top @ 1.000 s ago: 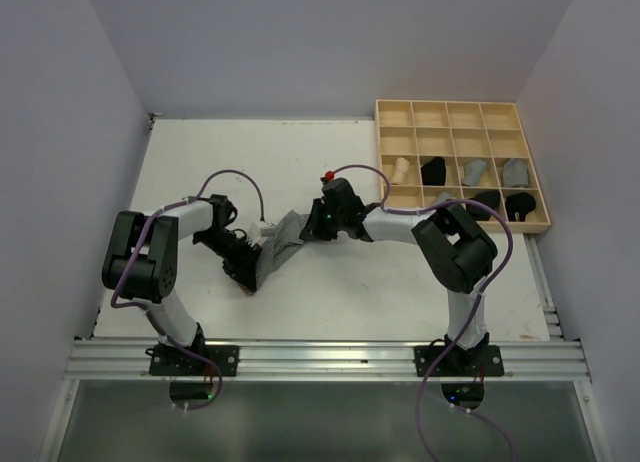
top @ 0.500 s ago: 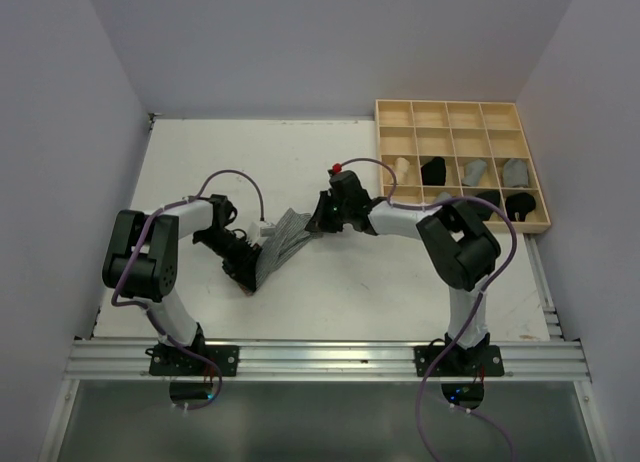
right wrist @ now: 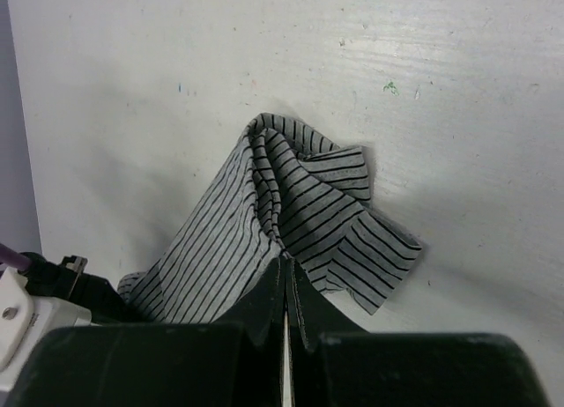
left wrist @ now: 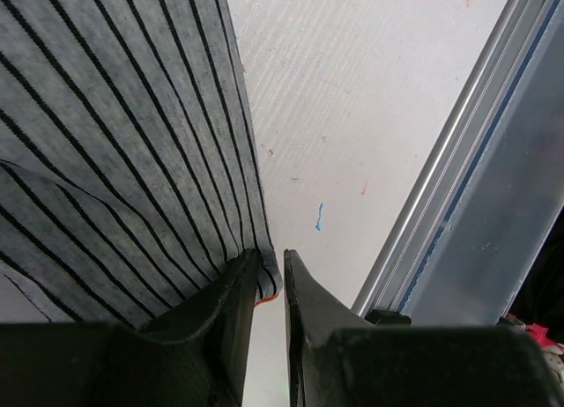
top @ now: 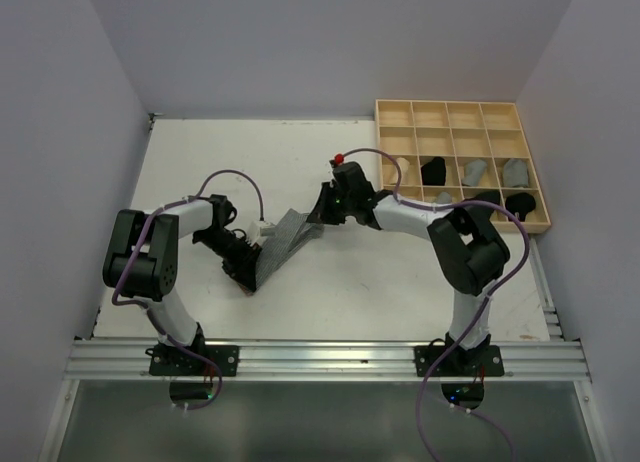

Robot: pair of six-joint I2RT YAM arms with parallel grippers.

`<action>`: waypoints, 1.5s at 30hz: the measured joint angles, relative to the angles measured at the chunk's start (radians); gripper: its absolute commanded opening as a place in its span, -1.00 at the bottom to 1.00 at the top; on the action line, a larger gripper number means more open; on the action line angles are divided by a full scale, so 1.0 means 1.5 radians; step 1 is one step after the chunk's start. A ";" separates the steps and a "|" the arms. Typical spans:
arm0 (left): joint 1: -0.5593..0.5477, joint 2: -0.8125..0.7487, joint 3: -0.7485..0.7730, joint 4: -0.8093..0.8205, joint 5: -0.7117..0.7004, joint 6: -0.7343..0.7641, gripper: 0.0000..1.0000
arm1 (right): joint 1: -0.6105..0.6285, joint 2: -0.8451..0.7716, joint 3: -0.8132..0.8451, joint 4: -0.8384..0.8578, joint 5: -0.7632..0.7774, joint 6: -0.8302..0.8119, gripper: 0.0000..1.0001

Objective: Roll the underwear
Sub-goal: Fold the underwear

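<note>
Right gripper pinches one end of striped underwear, left gripper is part open at the other.

The underwear stretches over the middle of the counter, between the left gripper at its near left end and the right gripper at its far right end. The grid tray sits on the far right corner. Rolled garments lie in compartments of its two nearest rows.

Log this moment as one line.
underwear: striped grey, not rolled, held at far end | left tool: part open at near edge | right tool: shut on far end | tray: several pieces inside
</note>
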 measured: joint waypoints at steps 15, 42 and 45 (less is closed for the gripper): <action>0.005 0.000 0.000 -0.007 0.003 0.000 -0.34 | -0.009 0.006 0.000 -0.035 -0.005 -0.019 -1.00; 0.188 -0.150 0.089 0.048 0.028 0.028 0.04 | -0.014 0.146 0.157 -0.091 -0.026 -0.095 -0.76; 0.197 -0.152 0.088 0.075 0.028 0.015 0.11 | -0.019 0.192 0.240 -0.124 -0.019 -0.132 -0.60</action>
